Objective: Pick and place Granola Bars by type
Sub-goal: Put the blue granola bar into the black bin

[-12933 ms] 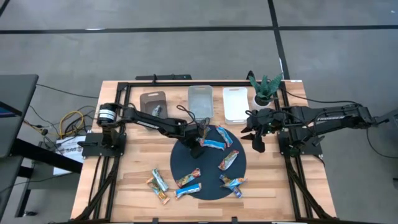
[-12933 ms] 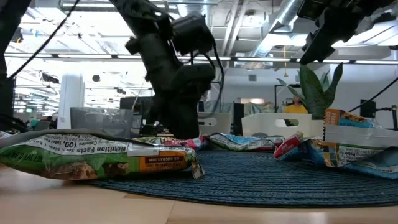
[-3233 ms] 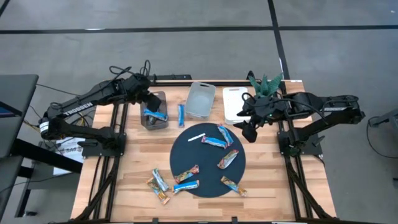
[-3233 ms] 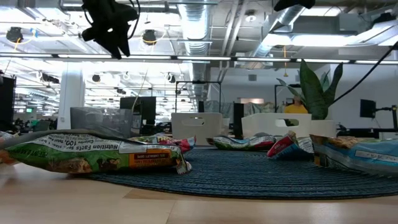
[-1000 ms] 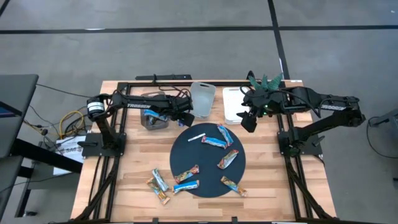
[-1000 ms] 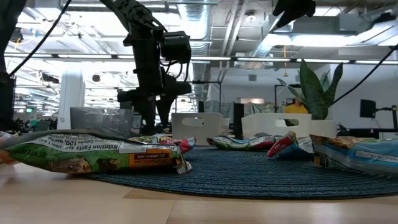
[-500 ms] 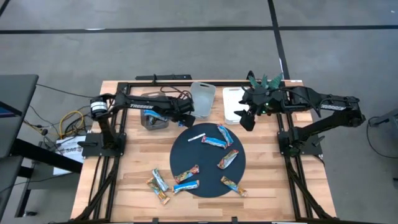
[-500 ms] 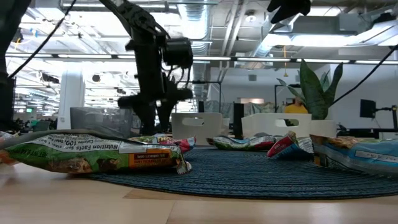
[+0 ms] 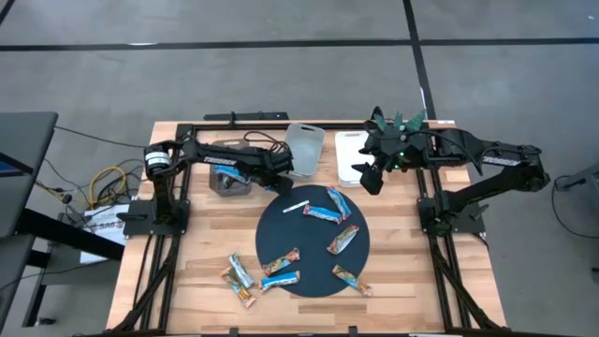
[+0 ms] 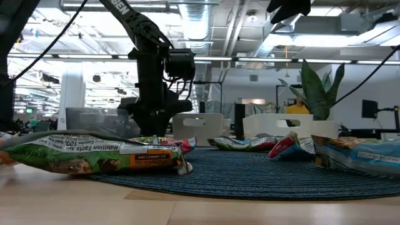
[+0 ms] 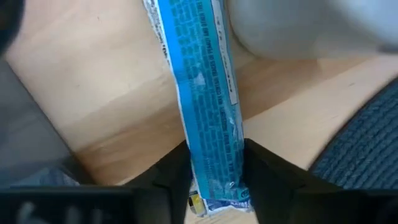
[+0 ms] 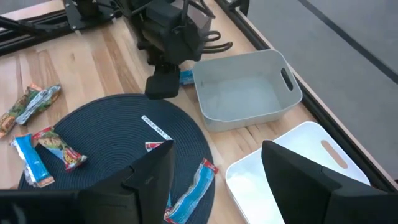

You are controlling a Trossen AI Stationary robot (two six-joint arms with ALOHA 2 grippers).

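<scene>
Three bins [image 9: 302, 150] along the table's [image 9: 201, 253] far edge, round mat [image 9: 314, 271] at centre, bars [image 9: 343, 240] on mat, more bars [image 9: 240, 277] off its left edge

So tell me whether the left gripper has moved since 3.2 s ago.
Yes. The left gripper was over the dark bin; it now sits beside the grey bin, near the mat, straddling a blue bar.

Open-plan office lab — ceiling ducts [image 10: 187, 12] | desks, monitors [image 10: 370, 109]
</scene>
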